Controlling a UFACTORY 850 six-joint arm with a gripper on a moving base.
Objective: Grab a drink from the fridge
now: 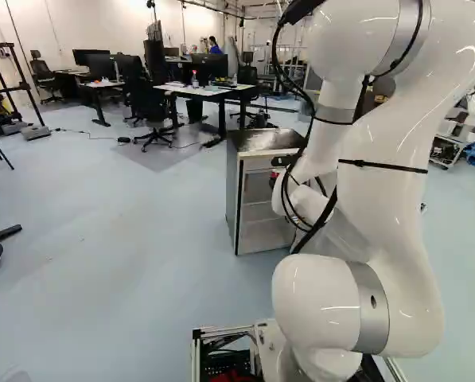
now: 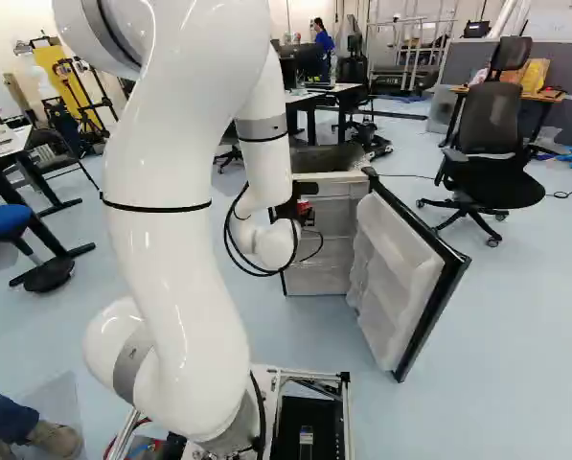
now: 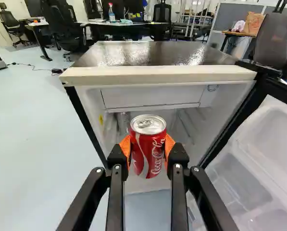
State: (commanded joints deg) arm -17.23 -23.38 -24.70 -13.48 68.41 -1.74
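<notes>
The gripper point(image 2: 287, 208) is mostly hidden behind the arm's wrist in the right base view, with a bit of red can point(image 2: 304, 205) beside it. In the wrist view the gripper point(image 3: 148, 150) is shut on the red can point(image 3: 148, 156), its orange pads touching both sides. The can's silver top shows, with its pull tab closed. Beyond it stands the small fridge point(image 3: 157, 74), open at the front, with pale inner walls; the can appears in front of the opening. The fridge door point(image 2: 400, 273) is swung wide open, to the right of the fridge in the right base view.
An office chair point(image 2: 490, 144) stands beyond the open door. Desks point(image 1: 201, 90) with monitors and more chairs are behind the fridge. At the left of the right base view are a blue stool point(image 2: 0, 220) and a person's leg and shoe near the base. Another robot is at the left base view's right edge.
</notes>
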